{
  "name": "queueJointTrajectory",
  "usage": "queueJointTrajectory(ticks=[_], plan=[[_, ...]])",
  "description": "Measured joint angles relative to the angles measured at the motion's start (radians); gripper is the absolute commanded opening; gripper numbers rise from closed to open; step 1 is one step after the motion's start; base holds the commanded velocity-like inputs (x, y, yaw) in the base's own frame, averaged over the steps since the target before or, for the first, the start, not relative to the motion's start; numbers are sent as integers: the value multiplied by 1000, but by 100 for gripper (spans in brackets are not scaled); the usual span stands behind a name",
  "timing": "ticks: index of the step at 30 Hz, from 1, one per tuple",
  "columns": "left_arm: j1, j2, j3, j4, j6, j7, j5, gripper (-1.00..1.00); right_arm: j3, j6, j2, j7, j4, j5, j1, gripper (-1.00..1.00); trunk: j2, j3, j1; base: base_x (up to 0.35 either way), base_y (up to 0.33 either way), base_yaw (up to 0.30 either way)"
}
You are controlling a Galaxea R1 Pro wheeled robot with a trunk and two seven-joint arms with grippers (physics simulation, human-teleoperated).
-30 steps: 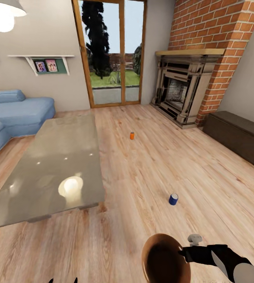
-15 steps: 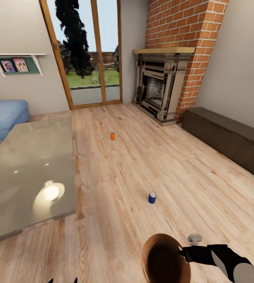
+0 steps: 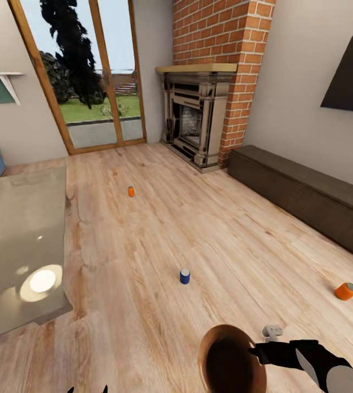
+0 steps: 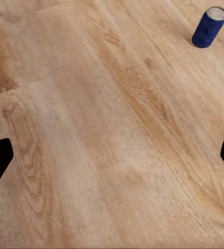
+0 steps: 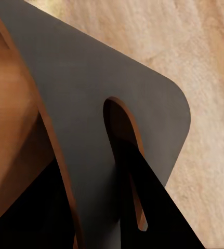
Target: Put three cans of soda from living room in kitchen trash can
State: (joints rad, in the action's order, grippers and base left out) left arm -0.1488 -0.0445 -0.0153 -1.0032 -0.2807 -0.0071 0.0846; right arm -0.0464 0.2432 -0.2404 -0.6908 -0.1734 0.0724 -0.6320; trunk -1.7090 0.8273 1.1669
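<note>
- While the right gripper (image 3: 254,352) holds the trash can (image 3: 228,360) low in the head view, its fingers are clamped on the rim; the can stands roughly upright with its brown mouth facing up.
- In the right wrist view the rim (image 5: 54,155) runs between dark finger plates, one finger (image 5: 143,197) against the brown inner wall.
- The dark blue soda can (image 3: 184,275) stands upright on the wood floor (image 3: 225,229), silvery top up, just ahead of the trash can; it also appears in the left wrist view (image 4: 209,27).
- An orange soda can (image 3: 346,291) stands upright on the floor to the right, its silvery top up, toward the dark low bench (image 3: 307,191).
- A second orange can (image 3: 131,191) sits farther off near the grey low table (image 3: 18,240), apparently upright, though it is small.
- The left gripper (image 4: 112,155) hangs over bare floor, fingers spread wide, holding nothing.
- The brick fireplace (image 3: 198,120) and glazed doors (image 3: 89,76) stand beyond.
</note>
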Motion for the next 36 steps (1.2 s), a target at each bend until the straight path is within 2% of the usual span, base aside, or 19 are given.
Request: queueJointTrajectory(ticks=[11,23,36], plan=[[1,1,0,2,0,0,0,100,-1,7,3,0,-1,-4,0,-100,0,0,0,100,-262,-10],[1,0,0,1,0,-1,1,100,1,8,7,1,-1,-3,0,-100,0,0,0,127,-111,-8],[1,0,0,1,0,-1,2,100,2,7,7,1,-1,-1,0,-100,0,0,0,205,9,-215]])
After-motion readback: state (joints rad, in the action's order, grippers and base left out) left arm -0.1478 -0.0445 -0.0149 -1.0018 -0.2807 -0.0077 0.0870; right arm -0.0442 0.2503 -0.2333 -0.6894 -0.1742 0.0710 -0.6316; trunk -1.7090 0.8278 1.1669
